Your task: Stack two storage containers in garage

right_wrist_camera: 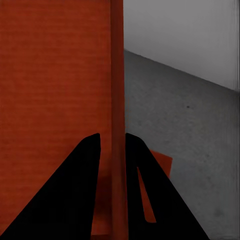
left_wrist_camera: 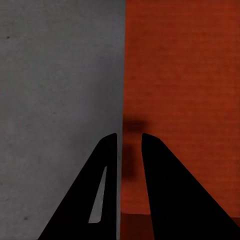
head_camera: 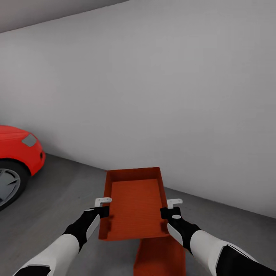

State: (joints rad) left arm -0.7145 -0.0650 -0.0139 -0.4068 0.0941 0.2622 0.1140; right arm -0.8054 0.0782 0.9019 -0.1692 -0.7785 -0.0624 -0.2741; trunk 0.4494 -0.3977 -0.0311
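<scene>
containers matter here: we hold the upper container [head_camera: 134, 205] by its long walls, left gripper [head_camera: 102, 207] and right gripper [head_camera: 168, 209] each with jaws clamped narrow on a wall, above the lower container [head_camera: 161, 257] on the concrete floor [head_camera: 57, 199], long axes roughly aligned.

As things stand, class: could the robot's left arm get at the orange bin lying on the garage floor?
Probably not yet. The left tool and the right tool each clamp a side wall of the held bin, which hangs above the floor bin, so the arm is occupied and its way covered.
</scene>
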